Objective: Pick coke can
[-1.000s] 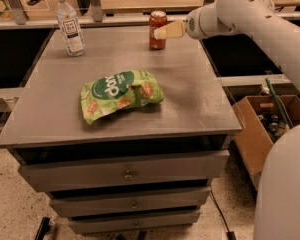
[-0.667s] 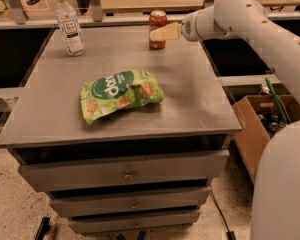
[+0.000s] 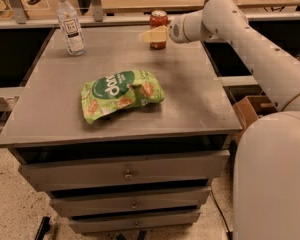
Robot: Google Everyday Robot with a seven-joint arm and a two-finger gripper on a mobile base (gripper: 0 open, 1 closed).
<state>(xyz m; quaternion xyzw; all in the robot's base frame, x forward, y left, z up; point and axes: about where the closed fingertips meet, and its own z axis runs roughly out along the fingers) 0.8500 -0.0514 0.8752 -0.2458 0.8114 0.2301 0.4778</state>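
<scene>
The coke can (image 3: 159, 18), red with a silver top, stands upright at the far edge of the grey table (image 3: 200, 104), right of centre. My gripper (image 3: 151, 30) reaches in from the right at the can's height. One cream finger (image 3: 152, 35) crosses in front of the can's lower half, and the other is hidden behind the can. The jaws stand open around the can, which rests on the table. The white arm (image 3: 250, 39) stretches back to the right.
A clear plastic bottle (image 3: 70, 24) with a white label stands at the far left of the table. A green chip bag (image 3: 120, 94) lies in the middle. A cardboard box (image 3: 250, 109) sits on the floor to the right. Drawers (image 3: 125, 171) are below the tabletop.
My gripper has moved left, so its finger, already overlapping the can's front, now reaches past the can's left edge. The can, bottle and bag have not moved.
</scene>
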